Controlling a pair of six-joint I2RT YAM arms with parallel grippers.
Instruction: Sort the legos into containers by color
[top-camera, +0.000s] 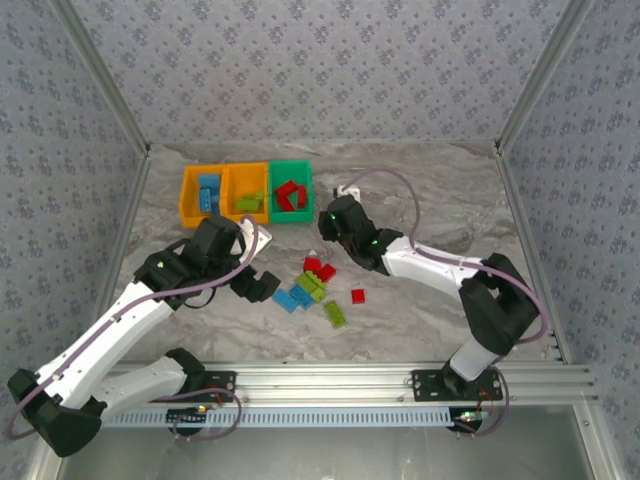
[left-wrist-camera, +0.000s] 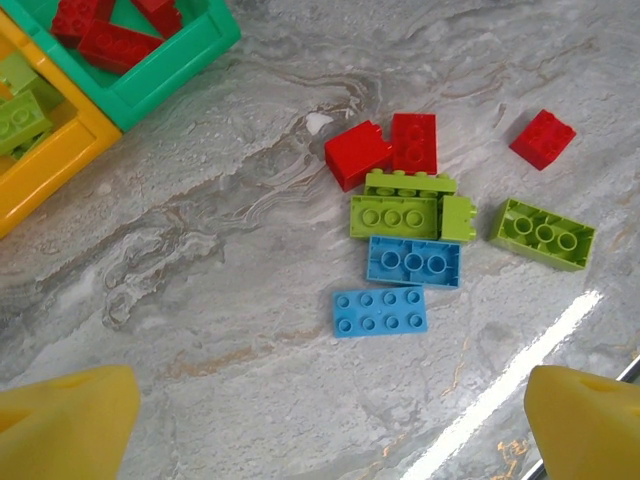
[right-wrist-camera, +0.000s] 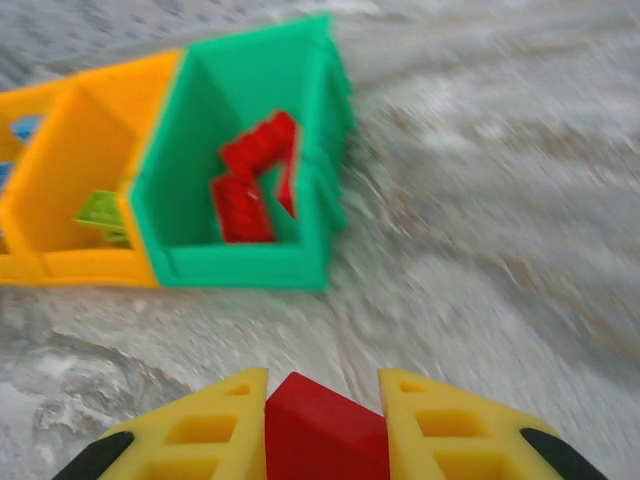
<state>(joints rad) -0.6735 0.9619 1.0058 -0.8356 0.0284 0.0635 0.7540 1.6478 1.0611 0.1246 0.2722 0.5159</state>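
Observation:
Three joined bins stand at the back left. The left orange bin holds blue bricks, the middle orange bin lime ones, and the green bin red ones. Loose bricks lie mid-table: two red, a lime cluster, two blue, a lone lime and a lone red. My left gripper hangs open just short of the blue bricks, nothing between its yellow fingers. Right of the green bin, my right gripper is shut on a red brick.
Patterned walls with metal posts enclose the marble table. The right half of the table has free room. An aluminium rail runs along the near edge. The right arm's cable loops above the table behind its wrist.

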